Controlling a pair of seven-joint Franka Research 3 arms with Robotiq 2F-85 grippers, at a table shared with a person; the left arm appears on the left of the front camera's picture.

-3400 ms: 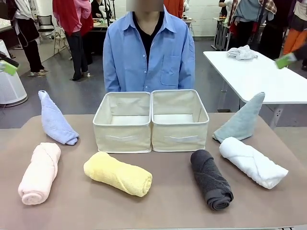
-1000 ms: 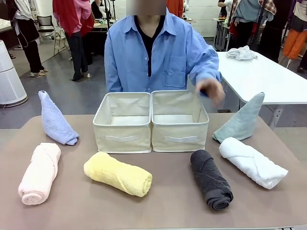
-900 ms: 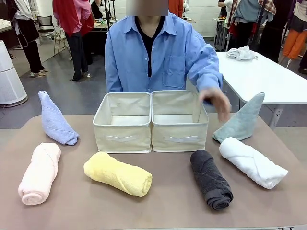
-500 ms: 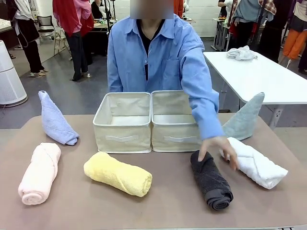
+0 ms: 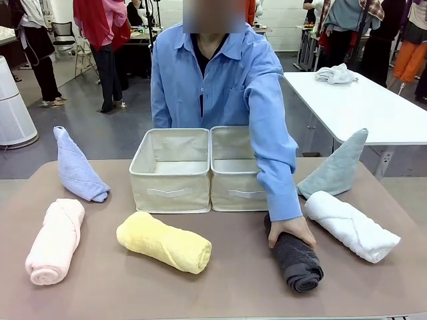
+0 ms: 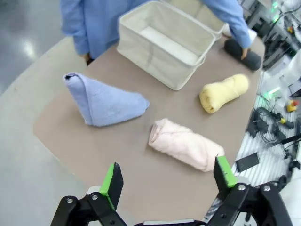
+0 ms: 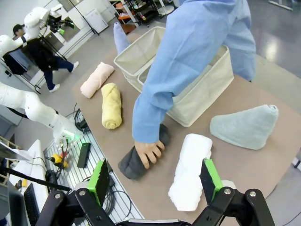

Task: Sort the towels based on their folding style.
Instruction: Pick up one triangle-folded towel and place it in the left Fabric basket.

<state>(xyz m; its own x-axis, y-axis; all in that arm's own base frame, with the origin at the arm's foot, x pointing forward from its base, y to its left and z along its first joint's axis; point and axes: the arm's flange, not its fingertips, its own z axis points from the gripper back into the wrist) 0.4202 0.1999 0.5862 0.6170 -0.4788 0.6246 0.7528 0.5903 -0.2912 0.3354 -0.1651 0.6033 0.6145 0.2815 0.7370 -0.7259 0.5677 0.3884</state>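
The person's hand (image 5: 291,232) rests on the far end of the charcoal roll (image 5: 298,265), which lies on the surface (image 5: 227,290) right of the middle, just in front of the right bin (image 5: 235,192); the white roll (image 5: 351,225) is just right of it; the grey-green cone (image 5: 335,170) is farther back, at the right; the yellow roll (image 5: 164,241) lies near the left bin (image 5: 171,181); the pink roll (image 5: 55,240) is at the near left, with the lavender-blue cone (image 5: 77,170) behind it; the left claw (image 6: 168,176) is spread wide above the left side, empty; the right claw (image 7: 155,176) is spread wide too, above the right side, empty.
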